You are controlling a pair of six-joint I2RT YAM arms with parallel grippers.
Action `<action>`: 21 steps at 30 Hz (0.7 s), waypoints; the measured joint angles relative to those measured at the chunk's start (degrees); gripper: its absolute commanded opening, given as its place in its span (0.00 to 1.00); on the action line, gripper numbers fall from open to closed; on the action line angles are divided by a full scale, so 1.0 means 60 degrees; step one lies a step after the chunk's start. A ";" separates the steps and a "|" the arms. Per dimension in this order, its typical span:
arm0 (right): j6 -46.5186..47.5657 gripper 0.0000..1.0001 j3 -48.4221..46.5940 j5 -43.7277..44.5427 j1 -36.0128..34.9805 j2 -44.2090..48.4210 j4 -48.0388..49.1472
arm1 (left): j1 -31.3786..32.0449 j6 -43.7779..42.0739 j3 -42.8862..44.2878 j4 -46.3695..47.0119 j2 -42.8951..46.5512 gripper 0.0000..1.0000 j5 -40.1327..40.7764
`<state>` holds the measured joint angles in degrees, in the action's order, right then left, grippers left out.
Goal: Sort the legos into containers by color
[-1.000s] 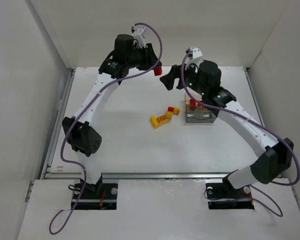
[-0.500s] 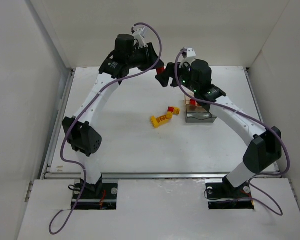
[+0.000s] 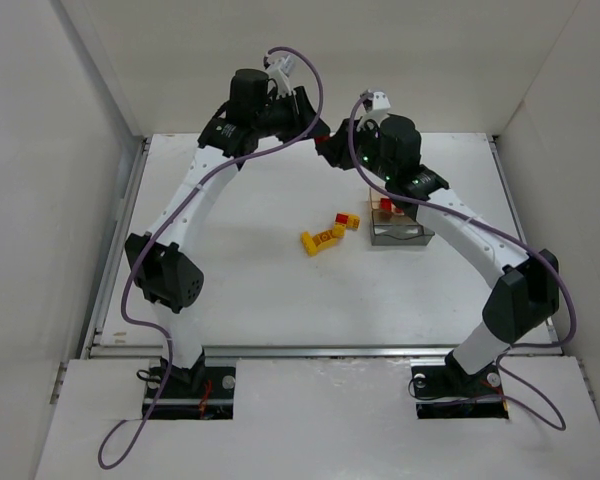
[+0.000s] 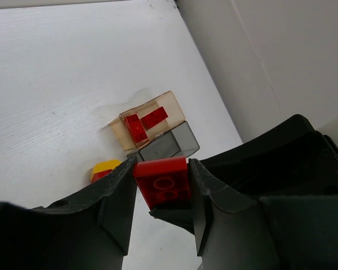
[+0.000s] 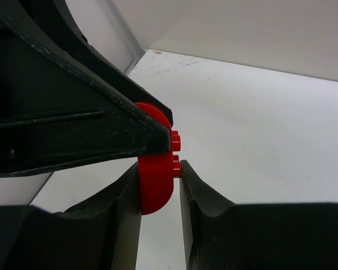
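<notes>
The left arm's fingers (image 4: 115,197) are clenched on a small red plastic lego brick (image 4: 162,183). The right arm's fingers (image 5: 112,225) grip the same brick as well, holding it in the air above the far part of the white worktop (image 3: 230,270). On the worktop, the tan translucent tray (image 4: 177,109) holds two red bricks (image 4: 136,126), and the clear grey tray (image 4: 166,146) adjoins it. Loose yellow and red bricks (image 3: 325,236) lie just left of the trays.
</notes>
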<state>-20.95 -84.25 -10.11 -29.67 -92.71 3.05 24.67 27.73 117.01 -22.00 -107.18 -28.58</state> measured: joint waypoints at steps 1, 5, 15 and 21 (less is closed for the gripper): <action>-0.0004 0.00 0.0000 0.0000 0.0000 0.0000 -0.0004 | 0.0000 0.0000 0.0000 0.0000 0.0000 0.33 -0.0015; 0.0015 0.00 0.0015 0.0164 0.0007 0.0000 0.0004 | 0.0000 -0.0233 -0.0018 -0.0015 0.0000 0.77 -0.0066; 0.2477 0.00 0.0922 -0.0324 0.2750 0.0051 -0.1231 | -0.0448 -0.2069 -0.0390 -0.0277 0.0193 1.00 0.0350; 0.6291 0.00 0.0885 0.0619 0.2816 -0.0641 -0.2845 | -0.0725 -0.4681 -0.1789 -0.0113 0.0758 1.00 0.1180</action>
<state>16.80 -78.94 -6.39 -12.78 -96.55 -14.02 20.32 -0.36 106.28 -22.68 -102.63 -21.50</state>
